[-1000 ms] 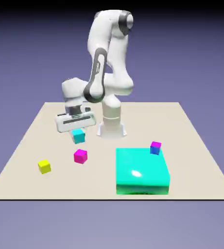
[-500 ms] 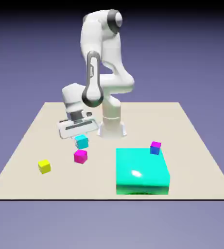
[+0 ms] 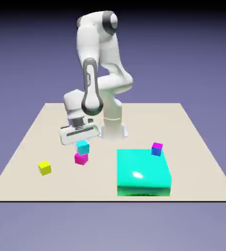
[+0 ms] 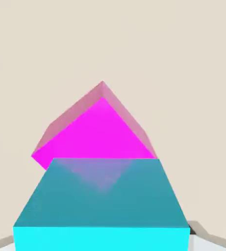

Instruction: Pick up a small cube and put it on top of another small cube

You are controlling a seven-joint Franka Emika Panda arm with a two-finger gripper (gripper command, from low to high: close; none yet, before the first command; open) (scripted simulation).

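In the exterior view, the gripper [image 3: 83,145] is clamping the cyan cube [image 3: 83,147], now overlapping the magenta cube [image 3: 81,159] after nearing it, so placing seems close. Four small cubes and one large block [image 3: 142,169] are showing.

In the hand view, two cubes are overlapping, corners misaligned.

Yellow cube [image 3: 45,168] on the exterior view's left; magenta-topped blue cube [image 3: 157,149] by large flat cyan block [image 3: 142,171].

Dark lettering [image 3: 88,80] on arm link [image 3: 91,89] (too tiny to read).
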